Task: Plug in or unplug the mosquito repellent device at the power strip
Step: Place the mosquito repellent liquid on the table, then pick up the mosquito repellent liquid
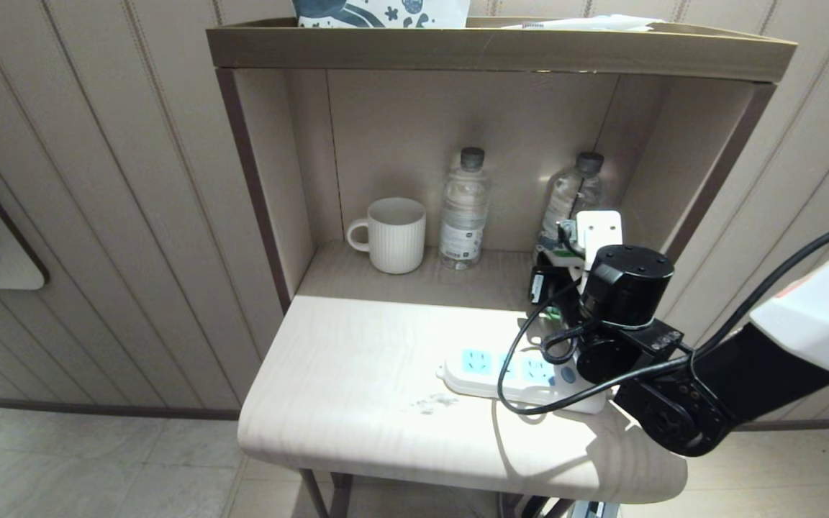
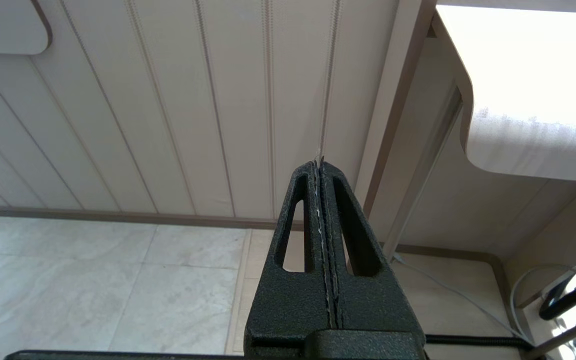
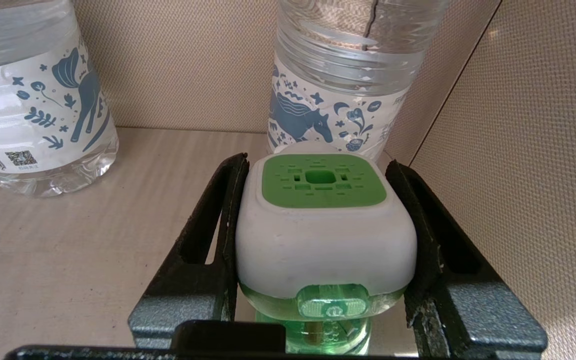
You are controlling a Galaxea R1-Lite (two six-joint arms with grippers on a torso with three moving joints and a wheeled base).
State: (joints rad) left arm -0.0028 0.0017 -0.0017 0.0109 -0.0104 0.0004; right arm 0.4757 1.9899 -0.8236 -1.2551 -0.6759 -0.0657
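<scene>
The shelf alcove is tight: a side wall [image 3: 518,150] stands just beside the right gripper [image 3: 320,235] at its 3 o'clock, and the back wall lies close behind two water bottles. One water bottle [image 3: 338,75] stands at 12 o'clock, right behind the held unit; the other bottle [image 3: 33,100] sits toward 10 o'clock with bare shelf floor between them. In the head view a white ribbed mug [image 1: 394,234] stands at the alcove's 9 o'clock side, and the lit tabletop [image 1: 357,374] in front offers the widest open surface, ending in a rounded front edge.

The right gripper's fingers [image 3: 213,225] pinch the mosquito repellent device [image 3: 325,230] by its two flanks. The device has a rounded white head with a bright green perforated top panel, and a translucent green bottle below it. It is held inside the alcove, by the right-hand bottle.

The power strip [image 1: 522,378] lies flat on the tabletop at the arm's 7 o'clock, its pale blue sockets facing up, partly crossed by a black cable.

The left gripper [image 2: 322,165] hangs beside the table, low over the tiled floor, fingers pressed together.
</scene>
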